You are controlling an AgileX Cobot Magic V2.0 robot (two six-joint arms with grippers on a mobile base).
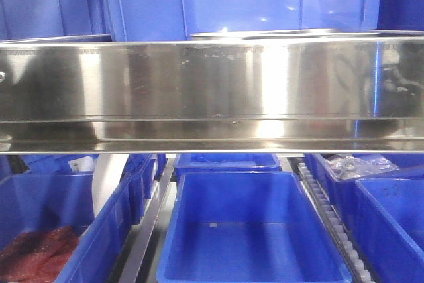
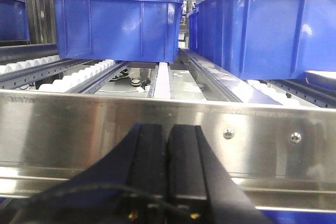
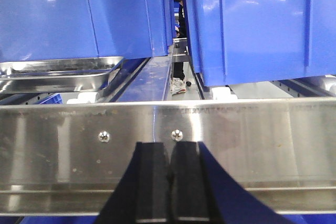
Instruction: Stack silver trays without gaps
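left gripper (image 2: 167, 135) and right gripper (image 3: 169, 153): jaws pressed together, empty; silver tray (image 3: 58, 74) behind the rail (image 3: 252, 129), maybe two stacked

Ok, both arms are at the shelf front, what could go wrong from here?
The steel rail stands between the shut right fingers and the silver tray; going straight in would likely hit it. The tray sits close by a blue bin, so a grasp may snag that.

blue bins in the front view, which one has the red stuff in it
The lower-left bin, under the steel rail: it holds crumpled dark red material. The centre bin shows only its bare blue floor.
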